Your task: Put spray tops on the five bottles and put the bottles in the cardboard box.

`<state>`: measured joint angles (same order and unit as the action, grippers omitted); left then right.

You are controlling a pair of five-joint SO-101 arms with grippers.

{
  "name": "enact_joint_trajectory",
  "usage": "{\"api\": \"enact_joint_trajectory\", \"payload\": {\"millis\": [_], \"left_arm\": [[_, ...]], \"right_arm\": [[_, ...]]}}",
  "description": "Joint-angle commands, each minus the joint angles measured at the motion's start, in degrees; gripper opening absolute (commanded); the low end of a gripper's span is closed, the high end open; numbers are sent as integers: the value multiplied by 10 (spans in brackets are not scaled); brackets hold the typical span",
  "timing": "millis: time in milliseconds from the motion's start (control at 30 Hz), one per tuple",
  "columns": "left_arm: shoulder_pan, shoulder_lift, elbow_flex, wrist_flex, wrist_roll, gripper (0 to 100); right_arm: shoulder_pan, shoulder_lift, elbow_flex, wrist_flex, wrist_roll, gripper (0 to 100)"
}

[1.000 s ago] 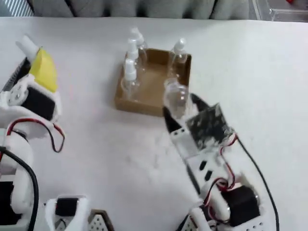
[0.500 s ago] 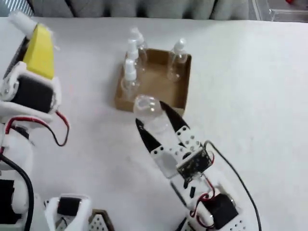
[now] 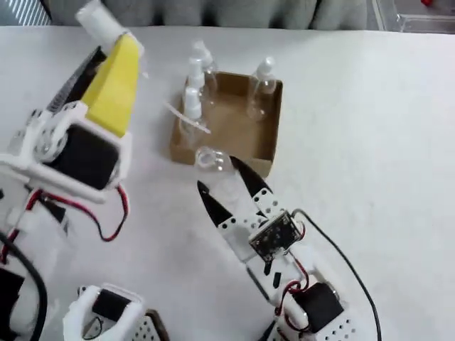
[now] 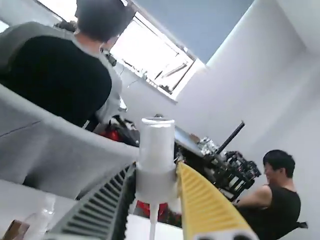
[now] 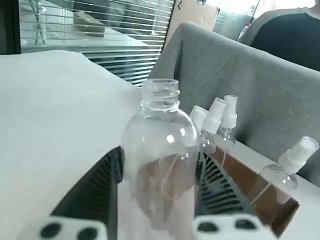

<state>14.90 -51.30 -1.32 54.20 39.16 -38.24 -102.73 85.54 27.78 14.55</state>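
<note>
Fingers (image 5: 97, 187) of the right gripper (image 3: 217, 173): clenched on the uncapped bottle (image 3: 211, 158), one black finger on each side of its body. The neck is open and upright in the right wrist view. The bottle is just off the near wall of the cardboard box (image 3: 276, 131), at the box's 6 o'clock. Can't tell if its base touches the table (image 3: 377, 106).

Left gripper (image 4: 156, 174): yellow and grey fingers grasp a white spray top (image 4: 156, 142) by its collar, nozzle end out past the tips, dip tube running back between them. In the high view that gripper is at the box's 10 o'clock, well apart from the bottle.

The box is at 12 o'clock of table centre. Four capped bottles (image 3: 192, 114) stand in it: three along its 9 o'clock side, one at its 1 o'clock corner.
</note>
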Motion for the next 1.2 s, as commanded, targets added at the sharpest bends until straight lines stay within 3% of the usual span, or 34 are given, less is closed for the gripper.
{"api": "enact_joint_trajectory", "payload": {"millis": [0, 333, 900, 1167], "left_arm": [[10, 65, -44, 44, -11, 21], [-6, 80, -47, 98, -13, 21], [-44, 80, -10, 99, -11, 21], [-43, 63, 130, 32, -9, 21]], "right_arm": [[2, -4, -6, -11, -5, 16], [2, -4, 8, -9, -5, 16], [2, -4, 8, -10, -5, 16], [2, -4, 7, -10, -5, 16]]}}
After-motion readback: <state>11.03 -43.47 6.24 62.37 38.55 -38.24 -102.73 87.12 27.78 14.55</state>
